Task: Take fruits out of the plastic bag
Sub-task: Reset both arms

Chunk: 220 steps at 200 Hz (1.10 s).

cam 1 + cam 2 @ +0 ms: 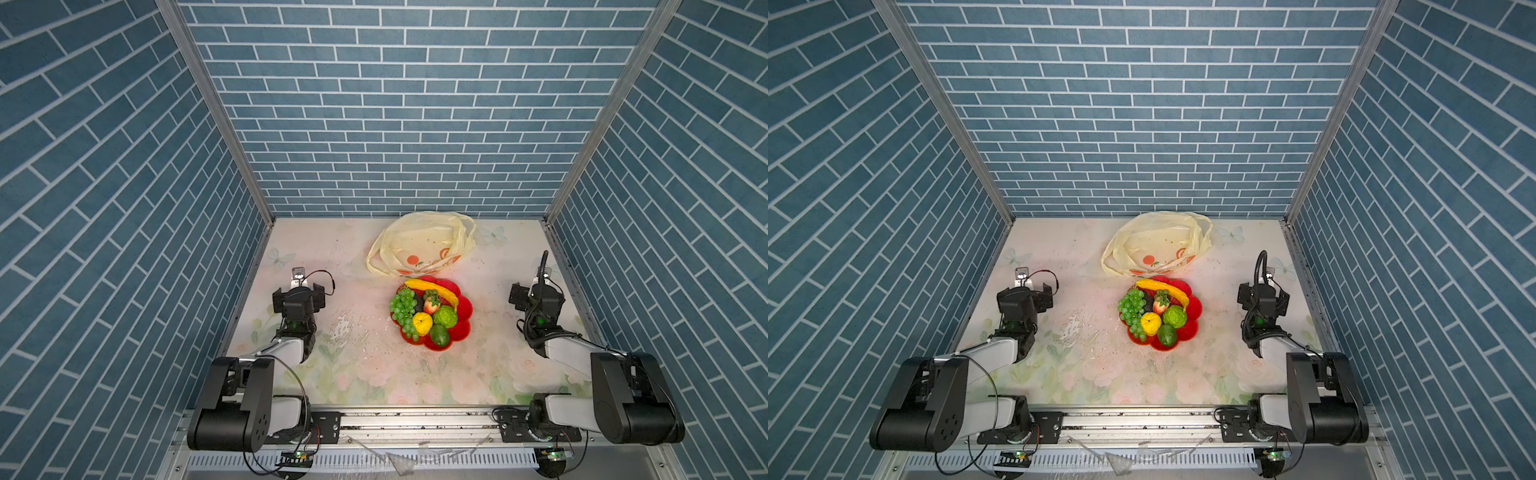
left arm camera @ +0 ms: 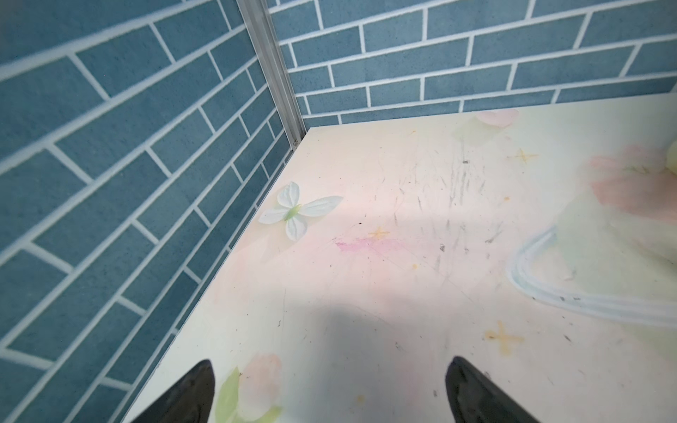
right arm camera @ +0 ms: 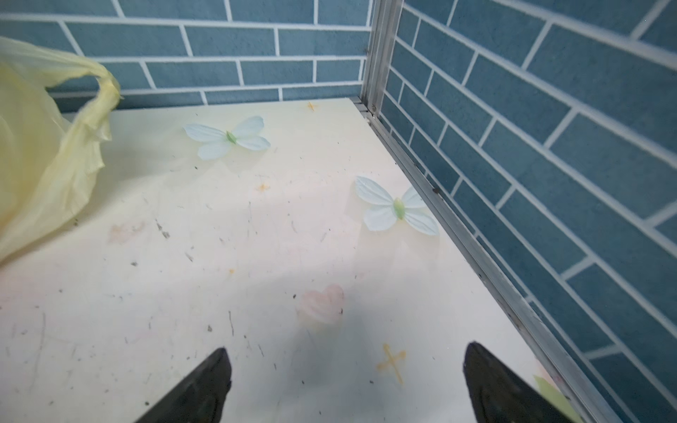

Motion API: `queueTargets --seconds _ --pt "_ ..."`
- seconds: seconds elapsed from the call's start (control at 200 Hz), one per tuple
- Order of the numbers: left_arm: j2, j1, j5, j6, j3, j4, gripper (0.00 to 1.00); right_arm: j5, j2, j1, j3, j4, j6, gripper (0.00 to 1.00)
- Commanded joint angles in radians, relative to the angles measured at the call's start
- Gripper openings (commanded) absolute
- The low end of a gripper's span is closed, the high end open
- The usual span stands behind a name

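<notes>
The pale yellow plastic bag (image 1: 419, 245) (image 1: 1154, 243) lies slack at the back of the table, and one loop handle shows in the right wrist view (image 3: 73, 121). In front of it the fruits rest on a red flower-shaped plate (image 1: 464, 330): green grapes (image 1: 402, 309), banana (image 1: 434, 289), strawberry (image 1: 432, 304), lemon (image 1: 422, 323), bumpy green citrus (image 1: 445, 316) and green avocado (image 1: 439, 336). My left gripper (image 1: 299, 296) (image 2: 331, 364) hovers open left of the plate. My right gripper (image 1: 538, 297) (image 3: 347, 351) hovers open to its right. Both are empty.
Blue brick walls with metal corner posts (image 1: 208, 108) close in three sides. The floral tabletop (image 1: 374, 374) is scuffed and speckled with dark crumbs. A faint clear curved band (image 2: 549, 289) lies on the table beside the bag. The arm bases stand on the front rail (image 1: 415, 419).
</notes>
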Motion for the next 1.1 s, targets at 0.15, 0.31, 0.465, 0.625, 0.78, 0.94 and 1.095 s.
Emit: queueTargets --seconds 0.15,0.31,0.465,0.625,0.78,0.94,1.095 --pt "0.161 0.047 0.312 -0.036 -0.051 0.332 0.99 -0.310 0.181 -0.105 0.010 0.218 -0.025 0.99" --pt "0.223 0.042 0.342 -0.012 0.028 0.238 0.99 -0.315 0.222 -0.109 0.025 0.224 -0.025 0.99" --pt "0.216 0.039 0.340 -0.010 0.032 0.216 0.99 -0.286 0.224 -0.106 0.029 0.219 -0.025 0.99" --pt "0.213 0.039 0.343 -0.012 0.027 0.222 0.99 -0.107 0.220 -0.068 -0.047 0.364 -0.005 0.99" --pt "0.214 0.039 0.345 -0.013 0.028 0.226 0.99 -0.101 0.223 -0.068 0.005 0.259 -0.004 0.99" --pt "0.214 0.039 0.345 -0.012 0.027 0.226 0.99 -0.156 0.224 -0.065 0.019 0.242 -0.025 0.99" --pt "0.214 0.040 0.345 -0.013 0.027 0.226 0.99 -0.158 0.226 -0.067 0.024 0.234 -0.025 0.99"
